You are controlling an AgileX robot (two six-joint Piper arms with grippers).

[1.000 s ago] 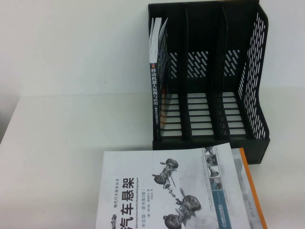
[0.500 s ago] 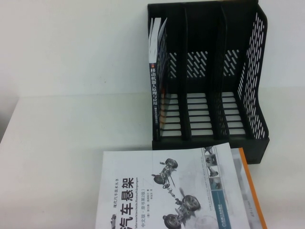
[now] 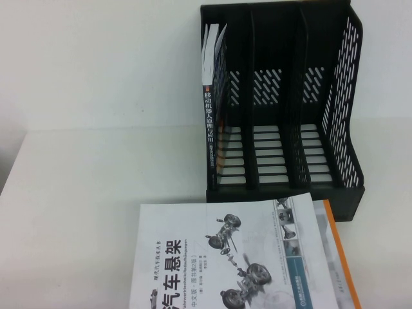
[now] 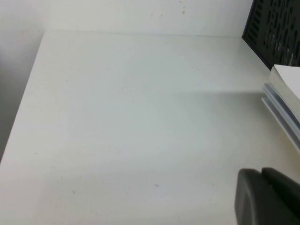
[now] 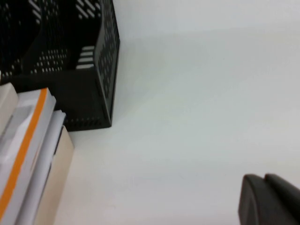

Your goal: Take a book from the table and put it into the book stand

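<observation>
above table (image 4: 117, 117), left gripper (image 4: 267, 197) closed.

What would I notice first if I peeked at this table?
The tall black book stand at the back of the white table, with the dark book upright in its left slot. In front lies a white book showing car parts. Off to the sides hang the shut left gripper and the right gripper.
</observation>
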